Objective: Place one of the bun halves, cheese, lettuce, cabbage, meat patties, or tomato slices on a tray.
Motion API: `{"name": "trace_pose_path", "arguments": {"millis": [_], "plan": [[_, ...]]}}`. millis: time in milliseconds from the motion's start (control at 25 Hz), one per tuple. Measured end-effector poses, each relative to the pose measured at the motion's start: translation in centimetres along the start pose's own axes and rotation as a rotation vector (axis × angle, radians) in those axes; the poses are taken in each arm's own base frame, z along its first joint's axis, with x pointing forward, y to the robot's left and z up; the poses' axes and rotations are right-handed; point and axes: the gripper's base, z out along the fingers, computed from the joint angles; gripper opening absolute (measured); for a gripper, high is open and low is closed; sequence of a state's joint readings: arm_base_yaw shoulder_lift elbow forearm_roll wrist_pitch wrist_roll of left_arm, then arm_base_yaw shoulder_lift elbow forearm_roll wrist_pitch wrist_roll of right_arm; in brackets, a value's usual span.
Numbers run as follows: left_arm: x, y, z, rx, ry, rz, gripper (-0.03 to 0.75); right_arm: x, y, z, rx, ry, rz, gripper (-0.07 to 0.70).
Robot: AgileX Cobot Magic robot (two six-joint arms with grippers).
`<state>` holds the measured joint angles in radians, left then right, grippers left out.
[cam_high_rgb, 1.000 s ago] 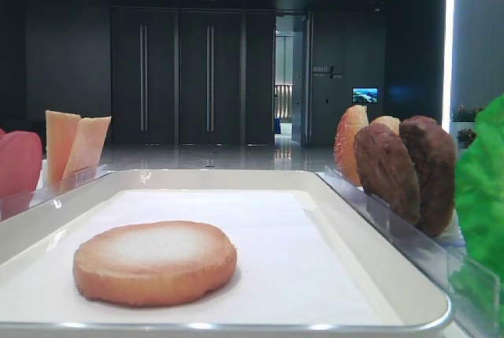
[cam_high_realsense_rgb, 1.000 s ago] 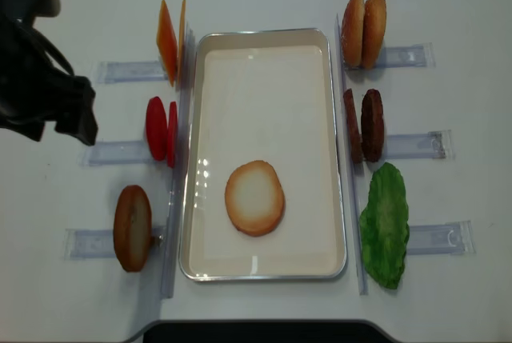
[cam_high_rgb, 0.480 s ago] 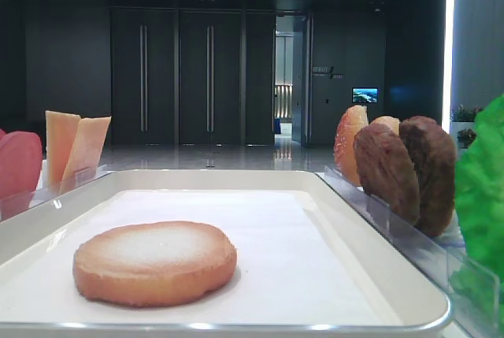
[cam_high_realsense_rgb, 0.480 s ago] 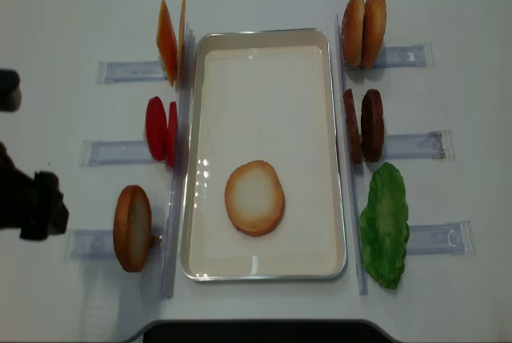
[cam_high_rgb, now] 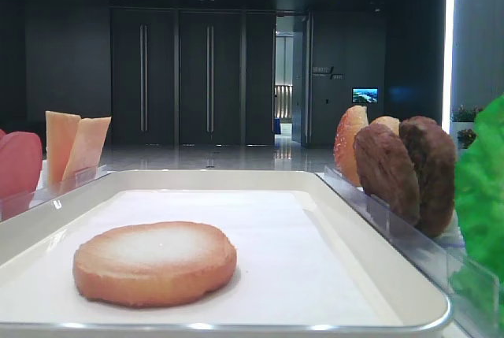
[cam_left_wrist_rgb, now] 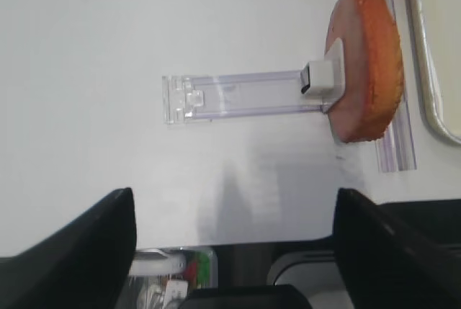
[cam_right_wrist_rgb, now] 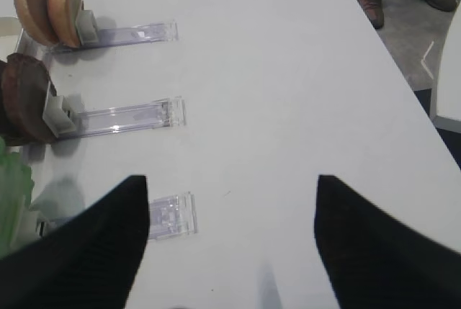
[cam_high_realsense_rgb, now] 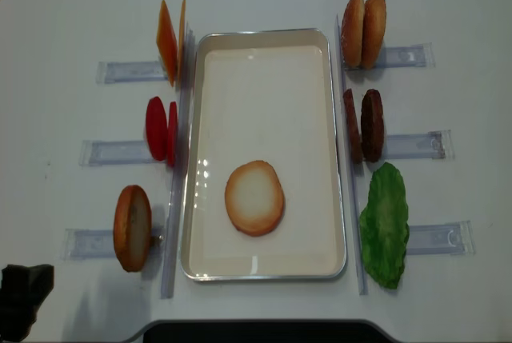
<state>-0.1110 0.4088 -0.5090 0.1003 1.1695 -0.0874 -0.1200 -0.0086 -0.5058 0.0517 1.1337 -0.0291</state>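
Both pincers (cam_left_wrist_rgb: 230, 251) (cam_right_wrist_rgb: 230, 244) gape empty; round golden bun half (cam_high_realsense_rgb: 254, 197) lies flat on glossy tray (cam_high_realsense_rgb: 264, 47).

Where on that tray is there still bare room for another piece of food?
The tray is bare across its far half, between the cheese and upper buns. The near half holds one bun half, leaving clear margins around it.

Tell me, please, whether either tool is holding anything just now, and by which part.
Nothing is held. The left tool and the right tool both stand open over bare table, and one bun half already lies on the tray.
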Motion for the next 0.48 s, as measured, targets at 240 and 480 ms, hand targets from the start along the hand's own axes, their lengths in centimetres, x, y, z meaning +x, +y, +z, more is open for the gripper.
{"name": "trace_pose_path", "arguments": {"millis": [240, 480], "plan": [[1.8, 0.3, -2.0, 0.01, -0.185, -0.017, 0.649, 0.0, 0.0, 0.0, 0.0, 0.0, 0.0, 0.465], [3.7, 0.5, -3.4, 0.016, -0.339, -0.043, 0.643, 0.0, 0.0, 0.0, 0.0, 0.0, 0.0, 0.465]]}}
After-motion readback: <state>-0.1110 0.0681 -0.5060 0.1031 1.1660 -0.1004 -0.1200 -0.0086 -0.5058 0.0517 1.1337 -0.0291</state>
